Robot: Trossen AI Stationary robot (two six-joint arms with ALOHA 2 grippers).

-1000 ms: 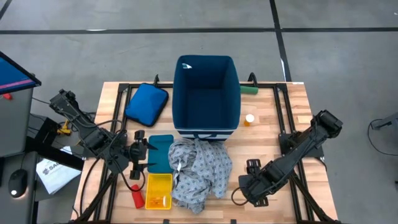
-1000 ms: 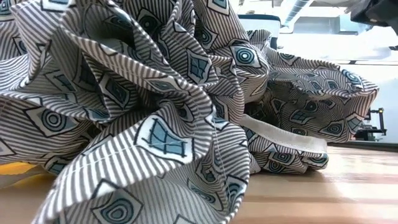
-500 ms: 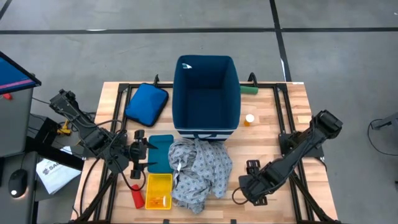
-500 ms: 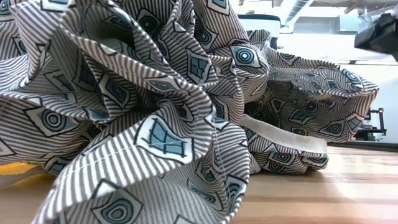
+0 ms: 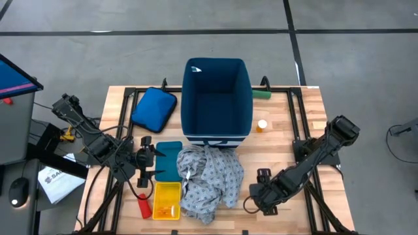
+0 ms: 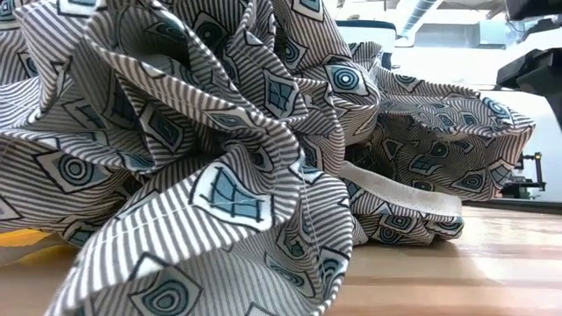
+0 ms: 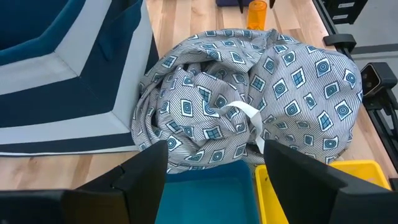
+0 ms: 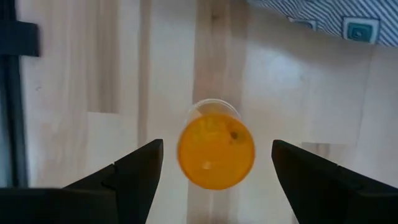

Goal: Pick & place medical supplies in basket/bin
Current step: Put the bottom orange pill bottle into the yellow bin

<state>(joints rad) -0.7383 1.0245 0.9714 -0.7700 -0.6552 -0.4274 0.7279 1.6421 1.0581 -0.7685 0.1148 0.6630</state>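
While its jaws gape empty, the right gripper (image 8: pixel 214 163) hovers above a small orange plastic pill bottle (image 8: pixel 216 152).
Light, rigid, likely slippery; pinch across its round sides.

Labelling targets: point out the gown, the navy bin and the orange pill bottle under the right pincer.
gown (image 5: pixel 210 184), high view, middle of the crumpled cloth
navy bin (image 5: pixel 185 98), high view, left wall
orange pill bottle (image 8: pixel 216 153), right wrist view, its orange end

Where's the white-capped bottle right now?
In the high view the white-capped bottle stands on the table's right side, just right of the navy bin, near the green block, apart from both grippers.
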